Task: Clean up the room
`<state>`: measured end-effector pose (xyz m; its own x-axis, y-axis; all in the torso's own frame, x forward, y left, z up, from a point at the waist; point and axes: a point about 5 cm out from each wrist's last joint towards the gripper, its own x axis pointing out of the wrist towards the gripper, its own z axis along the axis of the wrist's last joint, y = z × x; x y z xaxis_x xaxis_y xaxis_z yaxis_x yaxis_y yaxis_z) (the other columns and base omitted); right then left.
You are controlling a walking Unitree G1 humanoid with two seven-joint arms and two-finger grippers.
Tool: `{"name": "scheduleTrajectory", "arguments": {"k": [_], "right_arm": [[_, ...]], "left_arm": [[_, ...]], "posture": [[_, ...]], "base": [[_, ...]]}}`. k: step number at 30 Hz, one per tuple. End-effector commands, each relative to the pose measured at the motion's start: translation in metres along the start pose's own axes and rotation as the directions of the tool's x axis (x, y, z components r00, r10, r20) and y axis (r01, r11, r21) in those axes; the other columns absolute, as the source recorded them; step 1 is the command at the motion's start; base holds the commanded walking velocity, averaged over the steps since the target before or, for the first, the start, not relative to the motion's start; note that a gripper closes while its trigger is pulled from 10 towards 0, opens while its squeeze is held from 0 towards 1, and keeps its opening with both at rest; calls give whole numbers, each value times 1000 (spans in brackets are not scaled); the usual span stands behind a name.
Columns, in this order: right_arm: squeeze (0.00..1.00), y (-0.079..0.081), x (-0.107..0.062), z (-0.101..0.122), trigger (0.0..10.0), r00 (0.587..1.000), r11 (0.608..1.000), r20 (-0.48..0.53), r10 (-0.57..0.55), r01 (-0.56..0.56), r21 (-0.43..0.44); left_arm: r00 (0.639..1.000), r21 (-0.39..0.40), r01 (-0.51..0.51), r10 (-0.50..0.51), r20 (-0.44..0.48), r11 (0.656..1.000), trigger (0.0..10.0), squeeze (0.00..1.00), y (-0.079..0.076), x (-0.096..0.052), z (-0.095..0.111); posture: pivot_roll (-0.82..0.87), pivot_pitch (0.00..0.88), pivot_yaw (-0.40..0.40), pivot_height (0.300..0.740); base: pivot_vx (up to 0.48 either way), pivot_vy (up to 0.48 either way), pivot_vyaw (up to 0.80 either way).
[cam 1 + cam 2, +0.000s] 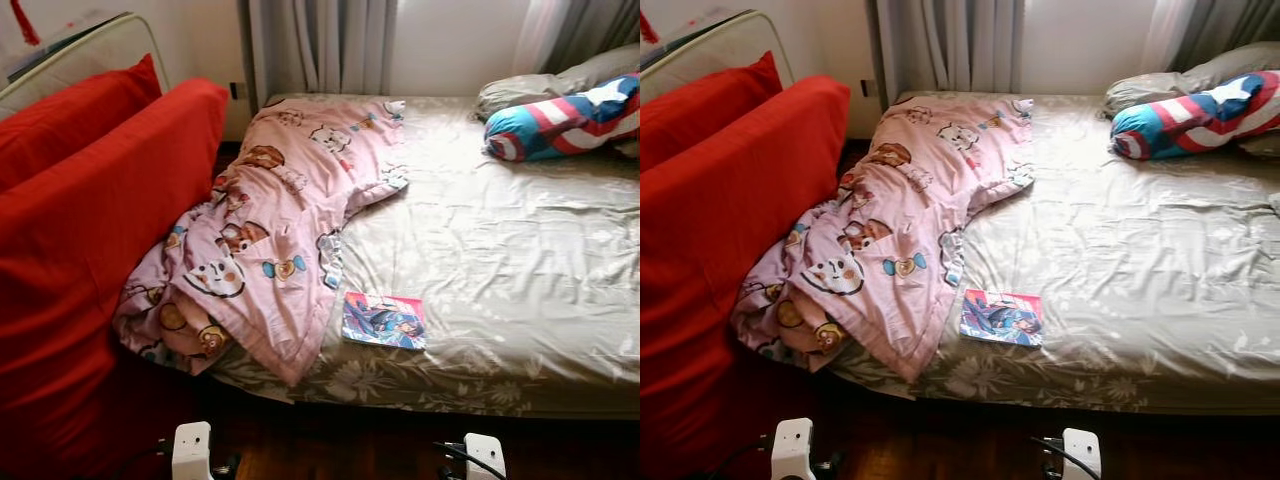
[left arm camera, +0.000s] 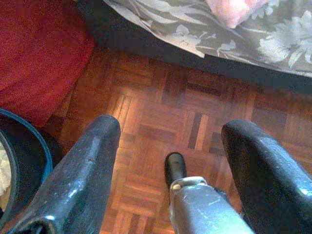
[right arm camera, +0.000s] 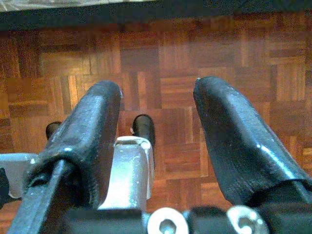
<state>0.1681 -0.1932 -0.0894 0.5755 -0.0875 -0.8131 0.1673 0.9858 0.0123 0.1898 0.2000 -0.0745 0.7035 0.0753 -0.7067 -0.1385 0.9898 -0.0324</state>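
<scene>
A crumpled pink cartoon-print blanket (image 1: 270, 230) lies across the left side of the bed (image 1: 500, 260) and hangs over its near corner. A colourful comic book (image 1: 384, 320) lies flat on the grey floral sheet near the bed's front edge, just right of the blanket. A star-and-stripe bolster (image 1: 565, 120) and a grey pillow (image 1: 540, 88) rest at the far right. Both arms hang low in front of the bed. My left gripper (image 2: 170, 129) is open over the parquet floor with nothing between its fingers. My right gripper (image 3: 157, 90) is also open over the parquet.
Large red cushions (image 1: 90, 220) stand against the bed's left side, with a white frame (image 1: 90, 45) behind them. Grey curtains (image 1: 320, 45) hang at the back. A dark blue-rimmed container (image 2: 22, 161) sits on the floor beside the red fabric.
</scene>
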Motion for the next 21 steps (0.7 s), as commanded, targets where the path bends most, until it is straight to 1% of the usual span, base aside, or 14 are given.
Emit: {"name": "scheduleTrajectory", "arguments": {"k": [1, 4, 8, 18, 20, 21], "right_arm": [[0, 2, 0, 1, 10000, 1000, 1000, 6, 11, -11, -6], [0, 1, 0, 3, 10000, 1000, 1000, 22, 12, -12, -1], [0, 0, 0, 4, 10000, 1000, 1000, 27, 1, -2, 32], [0, -1, 1, 5, 10000, 1000, 1000, 31, 1, -2, 20], [0, -1, 1, 6, 10000, 999, 1000, 36, 7, -8, 16], [0, 0, 1, 7, 10000, 999, 1000, 40, 10, -11, 13]], "left_arm": [[1000, -18, -19, 19, -12, 1000, 10000, 0, 4, -1, -2], [1000, -20, -18, 18, -10, 1000, 10000, 0, 4, 0, -1], [1000, -15, -11, 11, -8, 1000, 10000, 0, 3, 0, 0], [1000, -18, -14, 14, -2, 1000, 10000, 0, 3, 0, 1], [1000, -17, -13, 13, 3, 1000, 10000, 0, 2, 0, 1], [1000, -18, -12, 12, 5, 1000, 10000, 0, 2, 0, 1]], "posture": [[-57, 56, 17, 740], [-55, 65, 16, 740], [-58, 74, 15, 740], [-55, 83, 14, 740], [-55, 84, 13, 740], [-54, 85, 12, 740]], "base": [[352, 0, 444], [350, 0, 0], [355, 0, 0], [366, 0, 0], [315, 0, 0], [0, 0, 0]]}}
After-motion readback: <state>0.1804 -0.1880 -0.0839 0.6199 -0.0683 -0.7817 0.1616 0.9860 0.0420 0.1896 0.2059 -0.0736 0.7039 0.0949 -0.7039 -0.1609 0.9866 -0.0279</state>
